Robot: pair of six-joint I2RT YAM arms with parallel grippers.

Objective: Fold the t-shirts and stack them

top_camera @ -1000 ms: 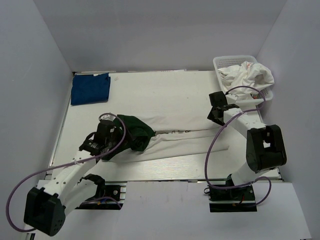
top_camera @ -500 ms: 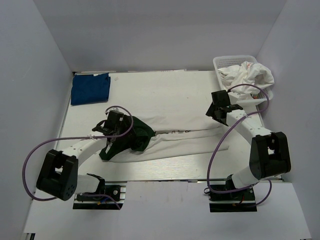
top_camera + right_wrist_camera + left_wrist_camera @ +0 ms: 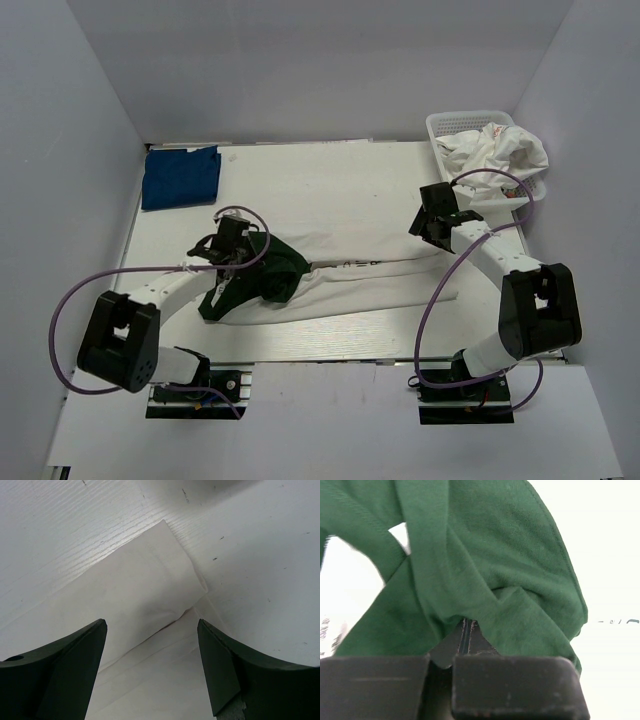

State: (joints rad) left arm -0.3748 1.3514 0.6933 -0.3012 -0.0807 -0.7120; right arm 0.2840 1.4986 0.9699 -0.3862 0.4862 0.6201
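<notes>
White bench (image 3: 330, 180), near-edge middle: white t-shirt (image 3: 360, 285) folded lengthwise, dark green sleeve (image 3: 485, 565) pinched in the closed left gripper (image 3: 465, 630) toward the left edge. Right gripper (image 3: 151, 625), jaws apart, hovers over the hem corner (image 3: 170, 580); best carry the sleeve across flat, keeping the fold line straight.

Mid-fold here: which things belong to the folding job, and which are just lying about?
Job:
green-sleeved shirt, clamped in left gripper
blue shirt, folded
white shirts, heaped in basket

Lying about:
basket
table
</notes>
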